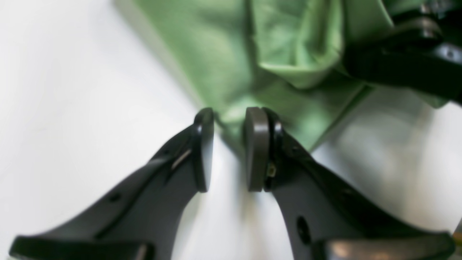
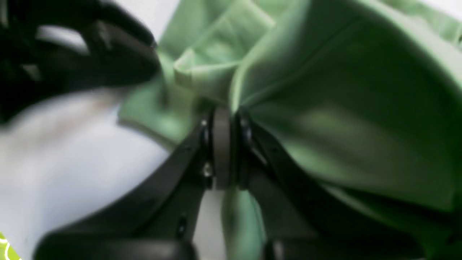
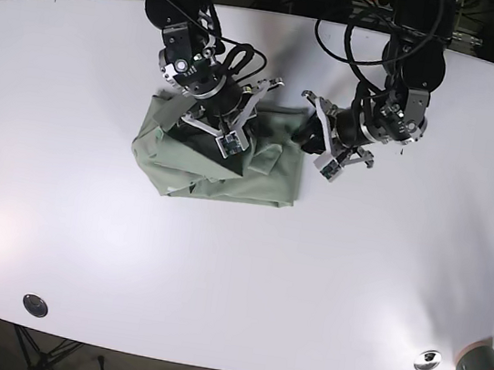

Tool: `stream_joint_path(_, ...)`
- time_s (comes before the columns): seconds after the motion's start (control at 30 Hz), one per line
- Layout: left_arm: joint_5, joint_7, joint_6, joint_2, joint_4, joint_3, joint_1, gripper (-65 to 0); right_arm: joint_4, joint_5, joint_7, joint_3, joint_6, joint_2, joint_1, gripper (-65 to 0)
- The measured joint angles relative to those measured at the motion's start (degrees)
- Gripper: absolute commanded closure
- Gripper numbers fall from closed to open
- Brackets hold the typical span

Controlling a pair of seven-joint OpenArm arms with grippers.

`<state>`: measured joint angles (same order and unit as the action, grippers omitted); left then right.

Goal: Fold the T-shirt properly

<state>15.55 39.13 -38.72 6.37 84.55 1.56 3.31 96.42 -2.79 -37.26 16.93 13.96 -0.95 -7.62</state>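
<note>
Currently the right pincer [image 2: 224, 119] is clamped tight on a fold of the green T-shirt [image 3: 218, 158], its pads pressed together with cloth bunched around them. The left pincer [image 1: 231, 119] stands with its jaws parted a little, tips at a corner of the same shirt, nothing caught between them that can be made out. The two pincers are close together over the far edge of the garment.

The T-shirt lies crumpled and partly doubled over on the white table [image 3: 353, 283], toward the far edge, a little off centre.

One risk: with only one pincer holding, any pull could drag the whole shirt across the table rather than lay a clean fold. Another: the left pincer, closing here, may seize one layer only, or miss the corner, leaving the fold crooked. The arms also sit near enough to knock together.

Count: one T-shirt, two pincers, one table.
</note>
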Motion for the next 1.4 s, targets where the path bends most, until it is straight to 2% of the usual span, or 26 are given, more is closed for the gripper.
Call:
stream_joint_path(0.13,1.73,-2.25,-0.26,-0.02,-2.89,1.22,-0.66,-13.8,3.61,-0.39,-1.27,-0.07,-0.07,-0.04,0.24,-1.9)
stream_joint_path(0.27,2.38,-3.04,-0.35,-0.02,-3.63,1.18,-0.61,-13.8,8.68,-0.52,-6.69,0.37,0.22,0.15,2.80,-1.9)
stream_joint_path(0.4,2.54,-3.06,-0.35,0.02,-3.61,1.18,-0.48,-13.8,11.87,-0.42,-9.38,1.07,0.42,2.97,6.10,-1.9)
stream_joint_path(0.5,2.60,-3.08,-0.37,0.04,-3.58,1.18,-0.44,-13.8,10.34,-0.90,-9.40,1.68,1.25,4.57,8.15,-1.9)
stream_joint_path(0.73,2.36,-2.75,-0.37,0.02,-1.75,1.01,1.07,-13.8,5.33,-0.46,-9.73,1.51,0.87,7.52,11.91,-2.1)
stream_joint_path(0.83,2.03,-1.75,-0.37,0.11,-0.04,0.96,1.62,-13.8,1.88,-0.44,-9.73,1.55,0.87,7.96,13.62,-2.5)
stream_joint_path(0.97,0.35,-0.09,-0.13,0.44,2.54,0.68,2.34,-13.8,-0.55,-0.42,-9.70,1.53,0.90,7.69,14.27,-13.0)
stream_joint_path(1.07,0.37,0.22,-0.35,0.42,3.89,-0.22,2.99,-13.8,-0.63,-0.35,-9.57,1.51,0.81,7.65,14.91,-26.5)
stream_joint_path(1.17,0.37,0.44,-0.31,0.52,5.09,-1.70,3.02,-13.8,1.20,-0.44,-9.51,1.55,0.87,7.78,14.93,-34.6)
stream_joint_path(1.23,0.37,0.39,-0.28,0.76,5.66,-1.81,2.86,-13.8,2.12,-1.62,-9.49,1.53,0.87,7.78,14.78,-36.5)
stream_joint_path(1.4,0.35,0.48,-0.31,1.84,7.87,-1.95,2.95,-13.8,4.22,-8.98,-9.73,-0.92,1.20,6.86,13.25,-33.1)
